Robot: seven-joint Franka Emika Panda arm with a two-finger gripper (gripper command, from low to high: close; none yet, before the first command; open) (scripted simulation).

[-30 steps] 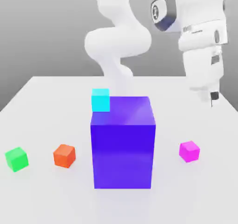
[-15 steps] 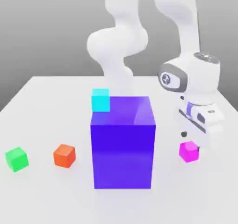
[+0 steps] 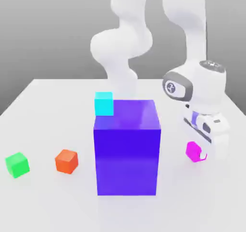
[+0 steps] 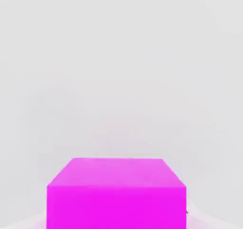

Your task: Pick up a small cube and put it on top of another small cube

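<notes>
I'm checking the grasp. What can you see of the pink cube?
The pink cube is small, plain, bright magenta and matte, with no markings. It sits at the gripper, which is shut on it, right of the big purple block in the exterior view and apart from it. It looks slightly turned. The hand view shows its flat top face.

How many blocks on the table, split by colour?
Magenta cube: 1
Green cube: 1
Orange cube: 1
Cyan cube: 1
Large purple-blue block: 1
Total: 5
</notes>
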